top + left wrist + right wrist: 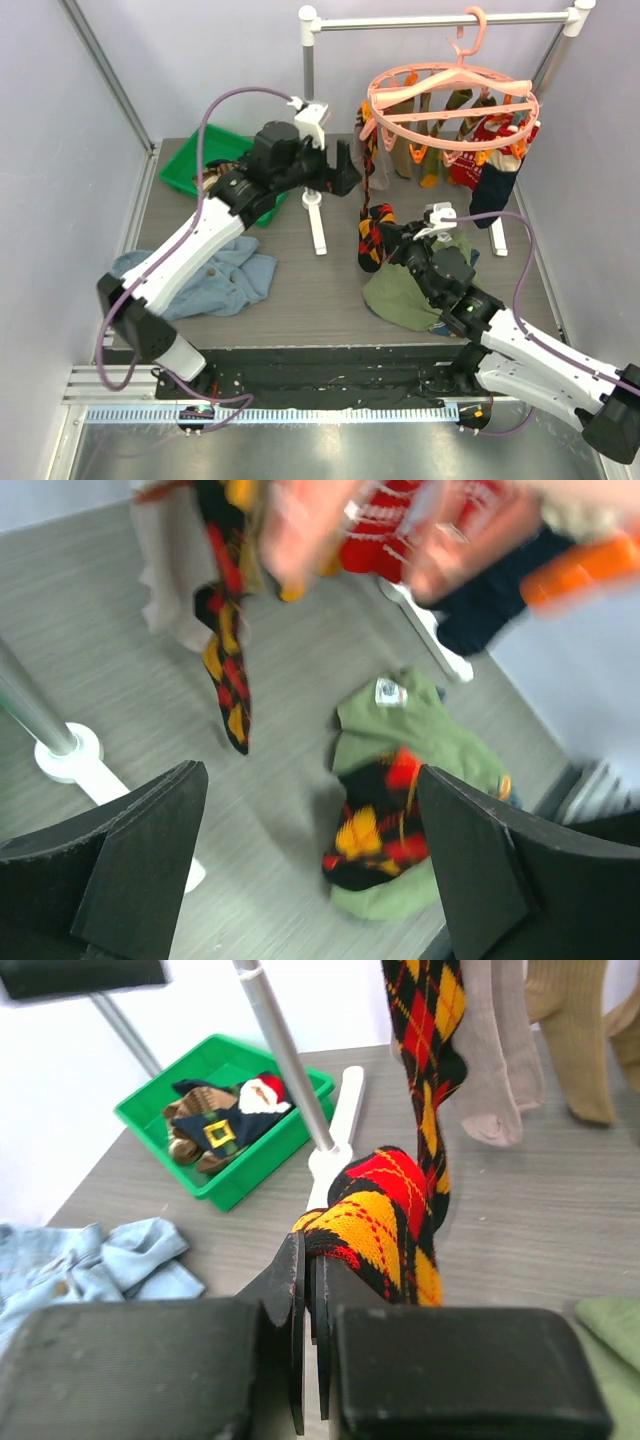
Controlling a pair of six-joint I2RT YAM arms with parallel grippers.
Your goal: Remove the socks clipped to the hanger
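The pink round hanger (pixel 450 100) hangs from the rail with several socks (pixel 480 140) clipped round its ring. A black, red and yellow argyle sock (pixel 367 165) hangs at its left side and also shows in the left wrist view (pixel 225 670) and the right wrist view (pixel 430 1030). My right gripper (pixel 385 237) (pixel 308 1250) is shut on a second argyle sock (pixel 385 1220) (pixel 385 825), held low over the table and apart from the hanger. My left gripper (pixel 345 168) (pixel 310 775) is open and empty, just left of the hanging argyle sock.
A green bin (pixel 200 165) (pixel 225 1110) with loose socks is at the back left. A blue denim garment (pixel 225 275) lies front left. An olive garment (pixel 405 290) (pixel 400 730) lies under my right arm. The rail stand's post (pixel 308 60) and white feet (pixel 317 225) are mid-table.
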